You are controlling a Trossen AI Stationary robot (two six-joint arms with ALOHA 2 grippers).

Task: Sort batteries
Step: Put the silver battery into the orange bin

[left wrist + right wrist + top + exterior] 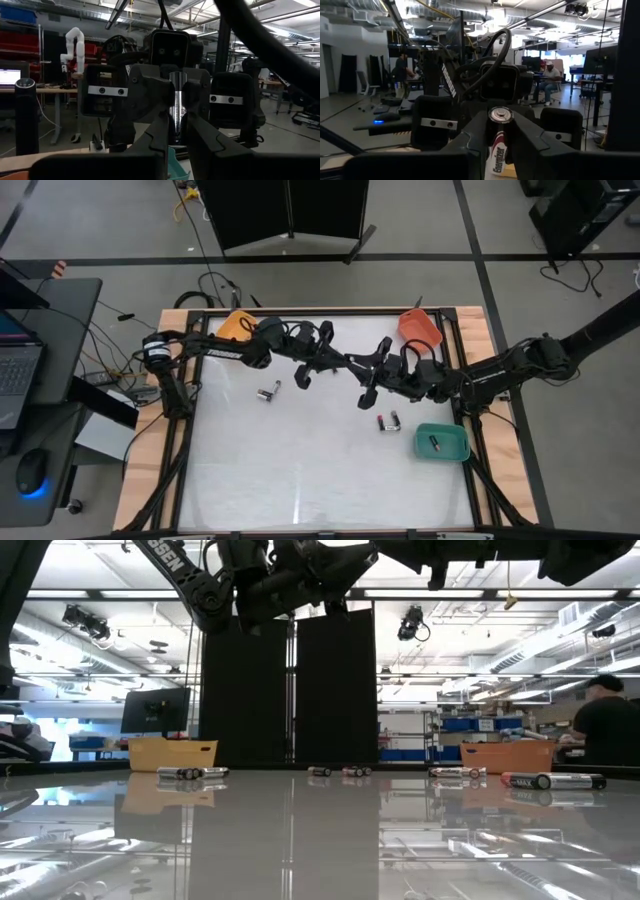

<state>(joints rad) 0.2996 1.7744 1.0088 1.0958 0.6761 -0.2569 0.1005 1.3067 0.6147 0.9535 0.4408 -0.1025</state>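
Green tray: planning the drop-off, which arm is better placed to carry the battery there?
Right, probably. The green tray lies on the right arm's side, and the right gripper has its fingers around the battery; the left gripper, also on it, would reach across.

From my station the bench reads as a smooth, glossy pale sheet that mirrors the room, edged with bare light wood and dark metal rails. The battery in my right gripper has a shiny metal end cap and a glossy printed wrap. Both grippers look like matt black plastic. The green tray looks like smooth plastic.
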